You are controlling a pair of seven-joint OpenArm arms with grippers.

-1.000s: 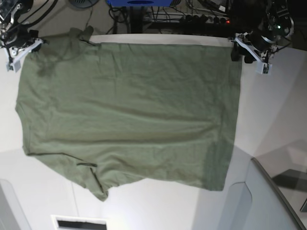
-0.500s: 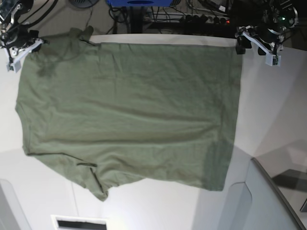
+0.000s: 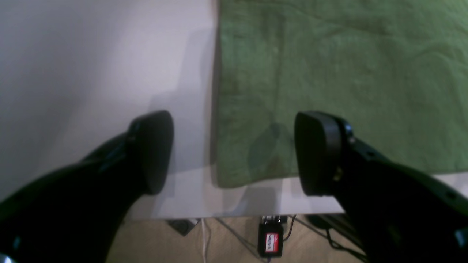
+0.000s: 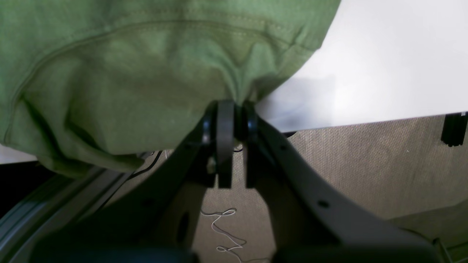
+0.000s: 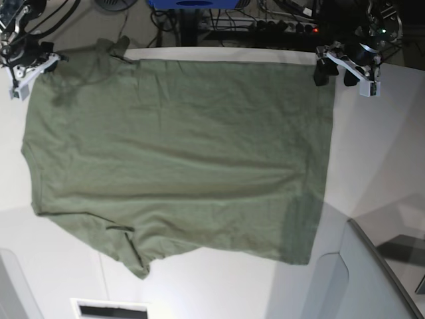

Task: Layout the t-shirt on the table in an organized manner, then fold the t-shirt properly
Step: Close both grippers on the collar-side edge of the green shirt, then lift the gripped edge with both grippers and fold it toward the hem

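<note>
The olive-green t-shirt (image 5: 179, 153) lies spread flat on the white table (image 5: 378, 146), one sleeve pointing to the near edge. My left gripper (image 5: 334, 73) hovers open over the shirt's far right hem corner. In the left wrist view its fingers (image 3: 151, 151) straddle that corner of the t-shirt (image 3: 256, 157) without touching it, close to the table (image 3: 91, 54) edge. My right gripper (image 5: 53, 60) is at the far left. In the right wrist view this gripper (image 4: 230, 109) is shut on a bunched fold of the t-shirt (image 4: 128, 73) near a sleeve seam, at the table (image 4: 384, 54) edge.
A grey angled panel (image 5: 378, 279) rises at the near right. A white slotted piece (image 5: 109, 309) sits at the near edge. Cables and a power strip (image 5: 285, 23) run beyond the far edge. A small black box (image 3: 270, 239) lies on the floor below.
My left gripper has opened wider and come down slightly over the hem corner. The shirt and the right arm have not moved.
</note>
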